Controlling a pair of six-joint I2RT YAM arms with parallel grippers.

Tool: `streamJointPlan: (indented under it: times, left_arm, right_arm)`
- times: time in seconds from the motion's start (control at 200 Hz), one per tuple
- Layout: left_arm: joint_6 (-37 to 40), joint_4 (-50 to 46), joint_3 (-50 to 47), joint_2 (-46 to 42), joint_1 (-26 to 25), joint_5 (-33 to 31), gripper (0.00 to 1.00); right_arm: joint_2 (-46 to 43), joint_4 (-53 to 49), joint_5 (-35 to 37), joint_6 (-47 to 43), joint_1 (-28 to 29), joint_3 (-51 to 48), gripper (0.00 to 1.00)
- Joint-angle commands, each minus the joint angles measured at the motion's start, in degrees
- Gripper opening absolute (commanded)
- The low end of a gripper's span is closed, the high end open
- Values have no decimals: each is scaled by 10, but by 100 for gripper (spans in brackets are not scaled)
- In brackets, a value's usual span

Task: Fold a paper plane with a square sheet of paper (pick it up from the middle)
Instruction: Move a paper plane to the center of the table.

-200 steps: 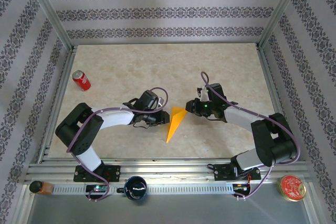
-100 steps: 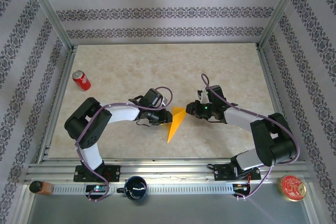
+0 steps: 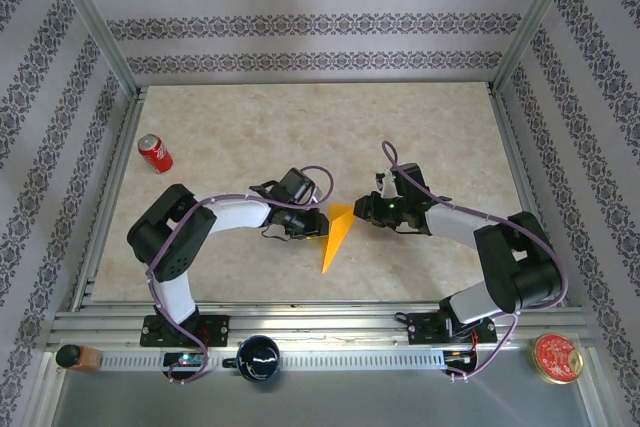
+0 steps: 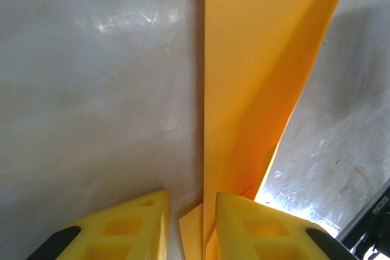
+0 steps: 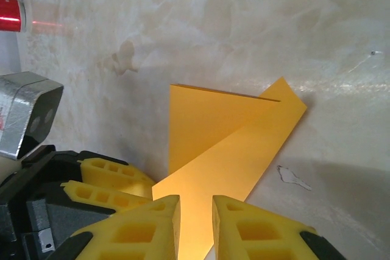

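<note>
1. Change: the left gripper [image 3: 316, 221] has slid further away from the can [image 3: 154, 153] and now sits right at the plane [image 3: 337, 232]. A second ago it was just short of the plane.
2. The right gripper [image 3: 358, 209] has barely moved. It stays on the side of the plane far from the can, at the wide end.
3. The plane's tip has nudged a little further from the can. The rest of the plane looks unchanged.
4. Meaning: both grippers now meet at the wide end, which is probably the set-up for the next crease or for pressing a fold. The plane is already a narrow wedge, so the task looks well along.
5. Left gripper [image 4: 192, 202]: the gap is narrow, with an edge of the plane [image 4: 256, 89] running into it. It reads as not pinched.
6. Right gripper [image 5: 196, 202]: the gap is narrow, and a flap of the plane [image 5: 225, 144] goes straight between the fingers. It is not gripping the flap.
7. Location: the plane is on the table [image 3: 300, 127], well to the right of the can and nearer the arm bases.
8. Axis: the long axis is a steep diagonal running mostly far to near.
9. Pointing: the tip points at the near edge and leans slightly back toward the can's side. The wide end is further from the bases, between the grippers.
10. One flap lifts off the table in the right wrist view, so the plane is not lying flat.
</note>
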Motion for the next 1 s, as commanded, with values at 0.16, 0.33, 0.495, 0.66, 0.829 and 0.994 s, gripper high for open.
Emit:
streamJointPlan:
  times: [0.16,0.33,0.495,0.66,0.829,0.994]
  left_arm:
    - [-6,13,-18,-19,-5,13,27]
    - [4,-2,0,3,-9,32,27]
    - [9,-6,7,11,-14,41,26]
    - [3,8,5,15,-15,53,26]
    - [-3,19,5,18,-15,58,23]
    - [-17,39,-1,21,-15,63,21]
  right_arm:
    - [18,19,-1,12,11,-5,23]
    - [26,19,-1,12,13,-5,23]
    - [32,22,1,13,14,-11,23]
    - [34,23,2,14,15,-11,23]
    - [47,23,4,14,16,-11,23]
    - [61,31,-1,16,21,-16,22]
